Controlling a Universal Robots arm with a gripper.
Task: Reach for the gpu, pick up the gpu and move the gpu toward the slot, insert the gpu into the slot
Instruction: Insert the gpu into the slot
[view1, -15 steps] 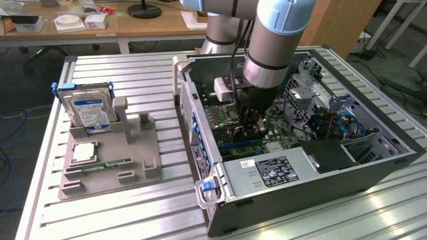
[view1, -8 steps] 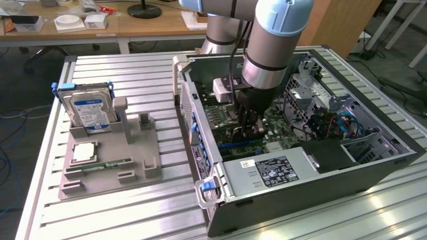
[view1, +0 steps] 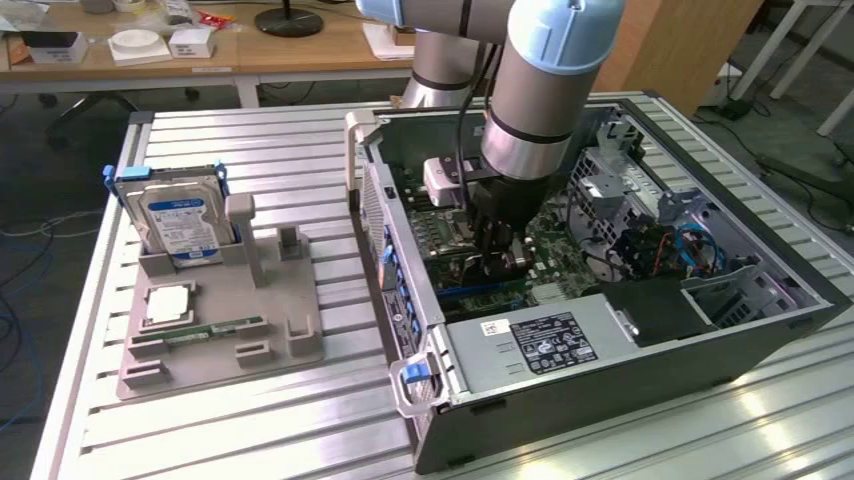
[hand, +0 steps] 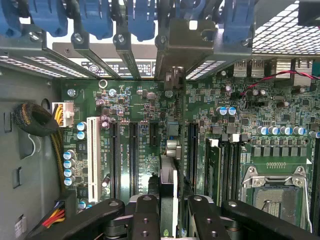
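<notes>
On the exterior view's left a grey tray (view1: 214, 330) holds a silver hard drive (view1: 178, 215), while inside the open black computer case (view1: 641, 370) the jaws pinch the thin green gpu card (hand: 168, 192) edge-on above the green motherboard (hand: 135, 107).

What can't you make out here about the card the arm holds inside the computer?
- Wrist view: the gpu is seen edge-on between the gripper fingers, so its faces are hidden, and the picture's edge cuts off one end.
- Wrist view: whether it has entered a slot; the gpu covers the motherboard beneath it.
- Exterior view: the arm blocks most of the grip.
- Exterior view: the label print is too small to read.
</notes>
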